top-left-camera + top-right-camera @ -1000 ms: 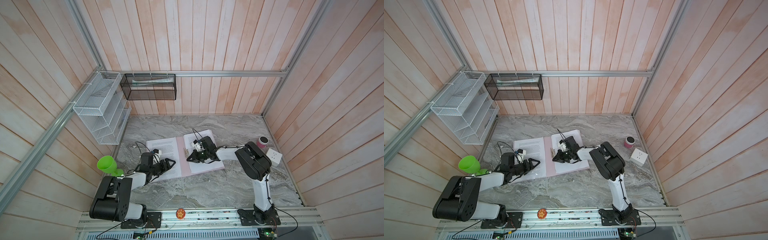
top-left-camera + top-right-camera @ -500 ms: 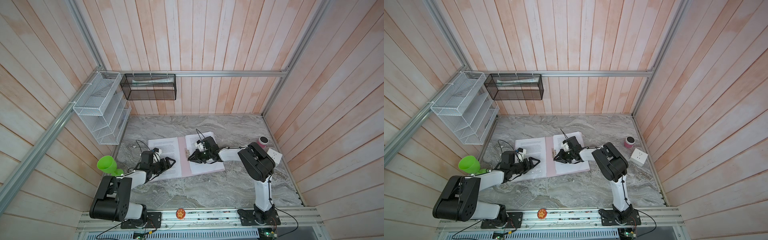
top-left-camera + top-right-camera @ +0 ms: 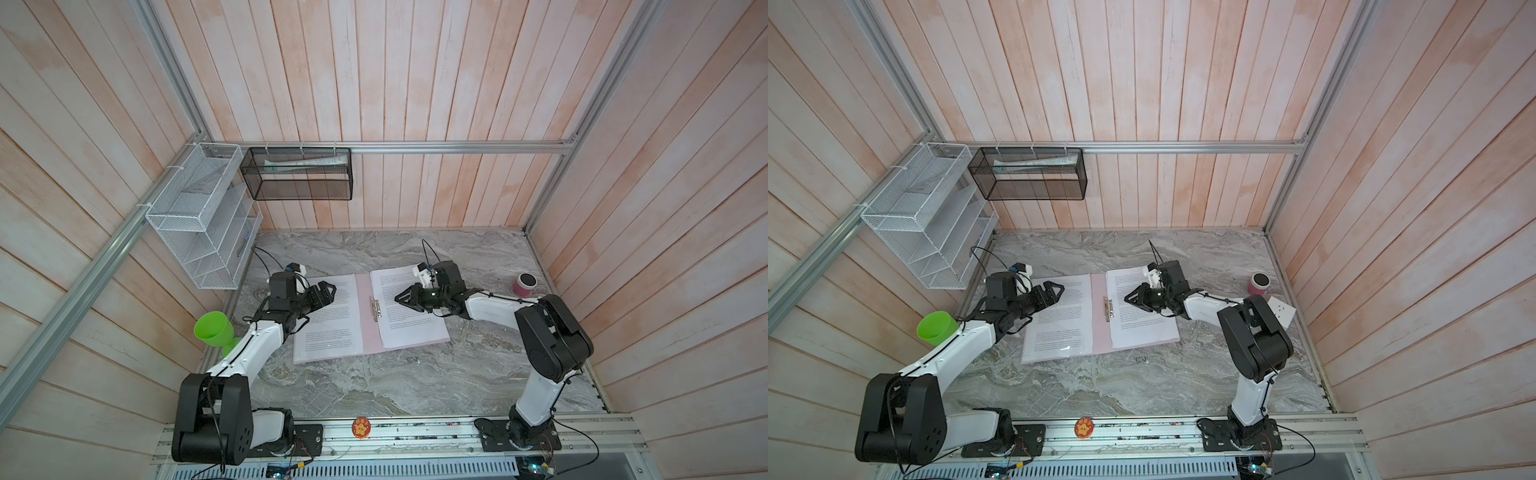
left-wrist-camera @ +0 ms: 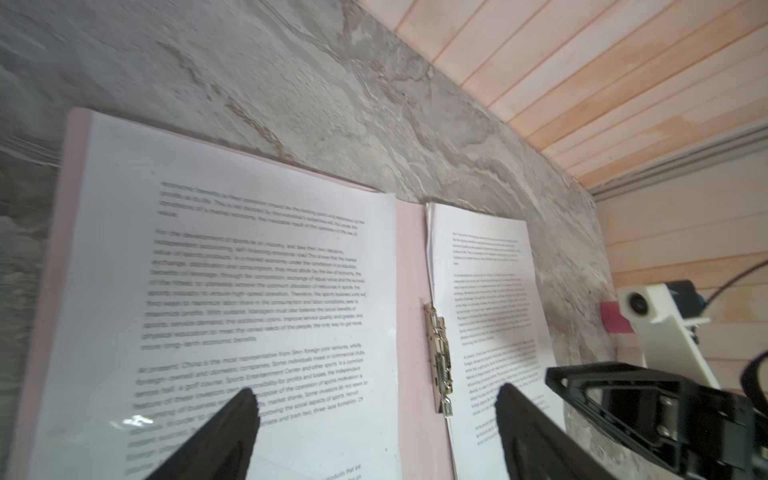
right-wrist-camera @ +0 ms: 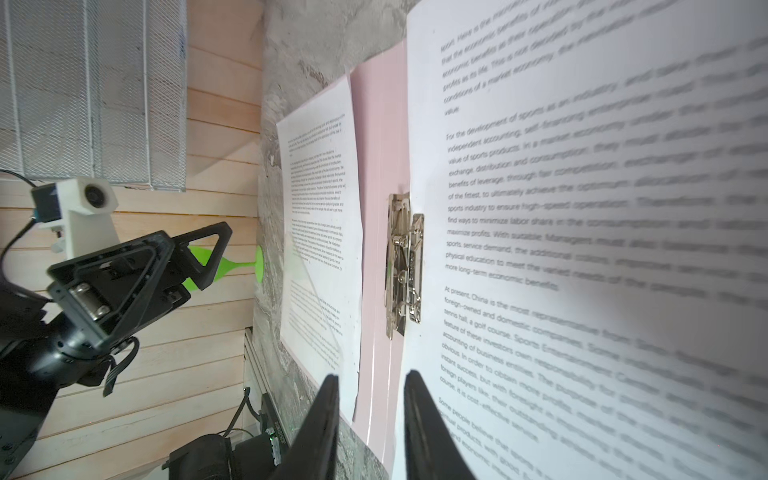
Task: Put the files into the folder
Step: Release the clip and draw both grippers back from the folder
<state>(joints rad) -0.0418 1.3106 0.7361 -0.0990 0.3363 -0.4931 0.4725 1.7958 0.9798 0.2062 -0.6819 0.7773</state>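
Right wrist view shows the folder [image 5: 376,166] lying open and flat, its pale pink spine strip bare between two covers. The files [image 5: 320,208] already lie inside. One printed stack covers the left cover. The other [image 5: 582,208] covers the right one, and its inner edge meets the metal clip [image 5: 405,262]. Whether the clip lever actually clamps that edge cannot be told.

The right gripper [image 5: 370,376] hovers over the right stack beside the clip. Its jaws are narrowly parted and nothing is between them. In the left wrist view the left gripper [image 4: 376,390] stands spread wide above the left stack, also empty. Both top views show the folder near the middle of the marble table [image 3: 395,382]. A white wire rack [image 3: 203,224] hangs on the left wall and a green goblet [image 3: 212,328] stands by the left arm.

The loading looks nearly finished. What is left is probably to secure the sheets and shut the cover. To do this well, both arms should rise straight up first, so that a fingertip does not drag the floppy paper askew. For closing, the left gripper should take the pink outer edge of the left cover, not the sheets. The right gripper should press the right stack down near the clip. The main risk is paper sliding past the cover edge.
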